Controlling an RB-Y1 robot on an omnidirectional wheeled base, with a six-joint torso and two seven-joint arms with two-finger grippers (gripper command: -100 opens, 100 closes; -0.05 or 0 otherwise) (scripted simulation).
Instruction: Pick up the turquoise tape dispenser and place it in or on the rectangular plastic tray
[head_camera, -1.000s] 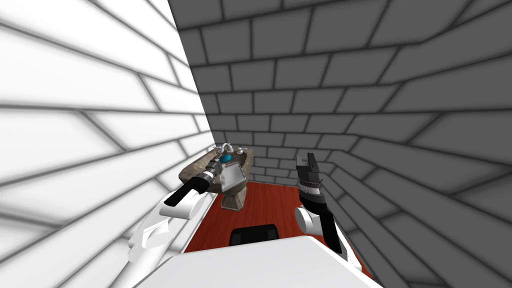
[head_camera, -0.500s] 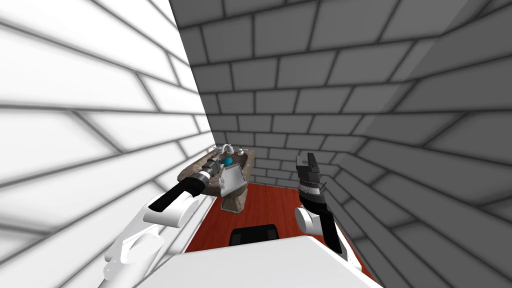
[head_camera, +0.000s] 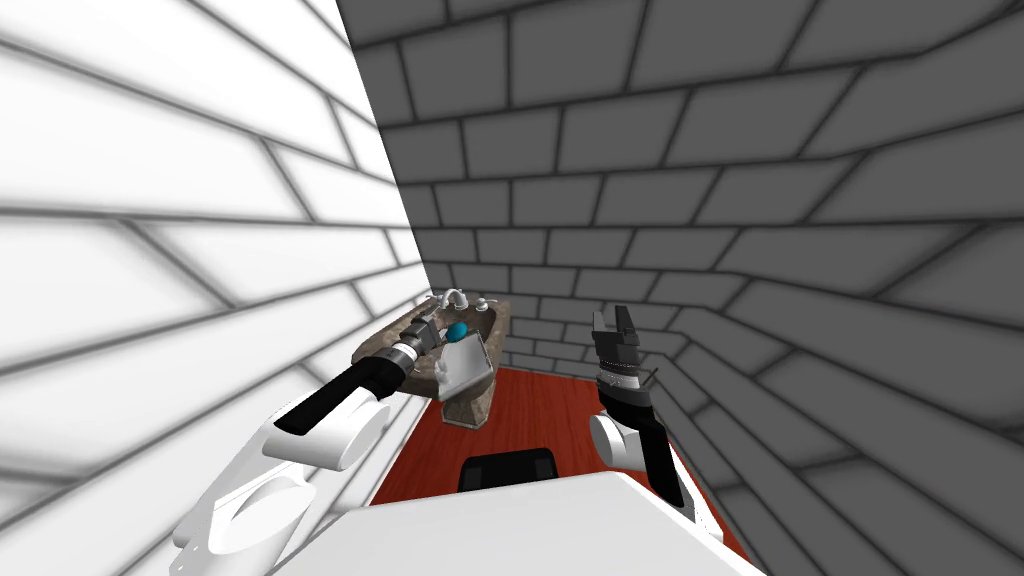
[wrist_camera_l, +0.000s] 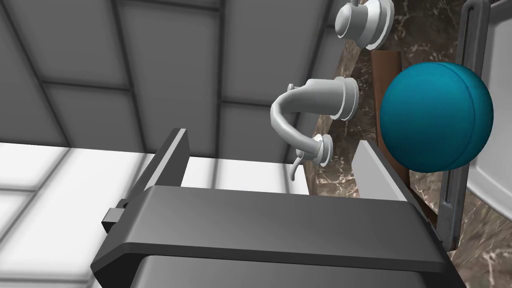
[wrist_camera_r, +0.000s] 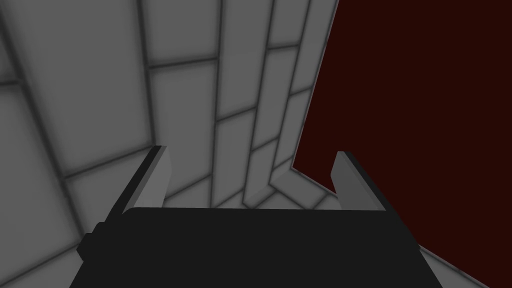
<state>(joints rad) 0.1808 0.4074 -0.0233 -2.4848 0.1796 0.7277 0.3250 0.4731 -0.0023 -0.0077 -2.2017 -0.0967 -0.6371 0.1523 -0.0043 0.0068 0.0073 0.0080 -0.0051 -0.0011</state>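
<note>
Here, left wall (head_camera: 150, 250): white tiles, running beside the left arm.
Left arm: stretched forward over the near end of the sink.
Left gripper (wrist_camera_l: 270, 137): released, its two fingers spread wide with nothing between them; it hangs above the sink's top and points towards the faucet.
Sink (wrist_camera_l: 340, 182): brown marbled stone on a pedestal, set in the corner where the white wall meets the grey one.
Faucet (wrist_camera_l: 305, 102): pale, with a curved spout and a round handle on either side, at the back of the sink; it shows between the left gripper's fingers.
Turquoise tape dispenser (wrist_camera_l: 432, 117): rounded and smooth, on the sink between the faucet and the tray, outside the left gripper's fingers and just beyond one of them; whether it touches the tray I cannot tell.
Tray (head_camera: 468, 365): rectangular, light grey with a raised rim, lying on the sink's front part, just beside the dispenser.
Floor (head_camera: 540, 410): dark red, right of the pedestal.
Right gripper (head_camera: 612, 316): raised and well apart from the sink, fingers parted, empty.
Right wall (head_camera: 800, 300): grey tiles.
</note>
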